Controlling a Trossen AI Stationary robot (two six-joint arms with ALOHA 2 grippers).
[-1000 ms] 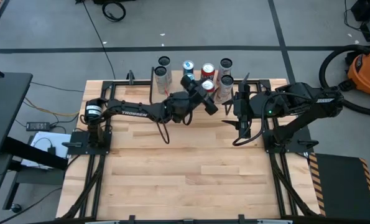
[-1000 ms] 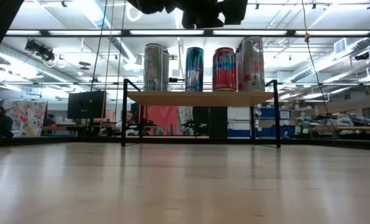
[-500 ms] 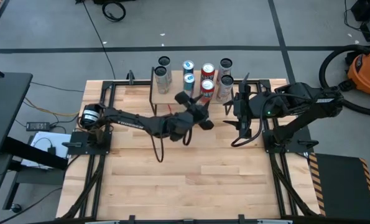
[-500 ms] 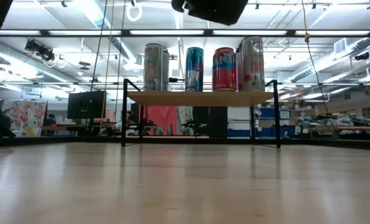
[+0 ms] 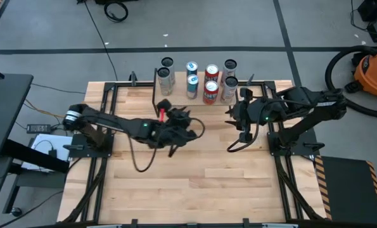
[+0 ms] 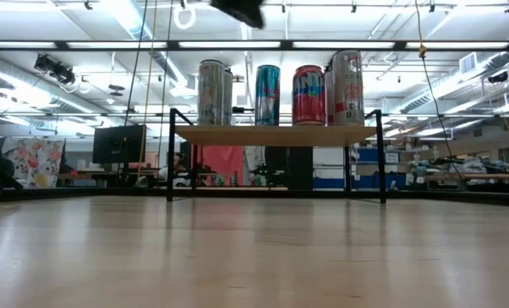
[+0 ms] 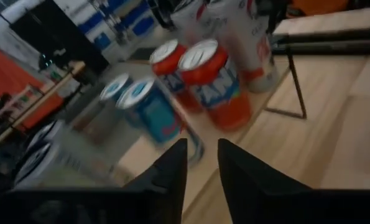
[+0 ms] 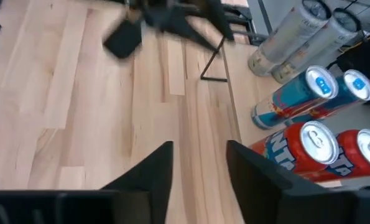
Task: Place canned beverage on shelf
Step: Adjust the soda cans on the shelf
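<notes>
Eight tall drink cans (image 5: 211,82) stand on the small light-wood shelf (image 6: 275,134) at the table's far edge. The empty left gripper (image 7: 201,163), fingers narrowly apart, hangs mid-table; the empty right gripper (image 8: 198,163), fingers apart, hangs near the shelf's right end. Placing looks finished; next, the left arm probably draws back while the right reaches in to the shelf's front right.

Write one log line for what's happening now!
tall drink cans: standing on small light-wood shelf | left gripper: empty, over table | right gripper: empty, beside shelf

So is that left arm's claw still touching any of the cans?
Apart. The high view shows the left gripper back over bare table, clear of the cans standing on the shelf.
</notes>
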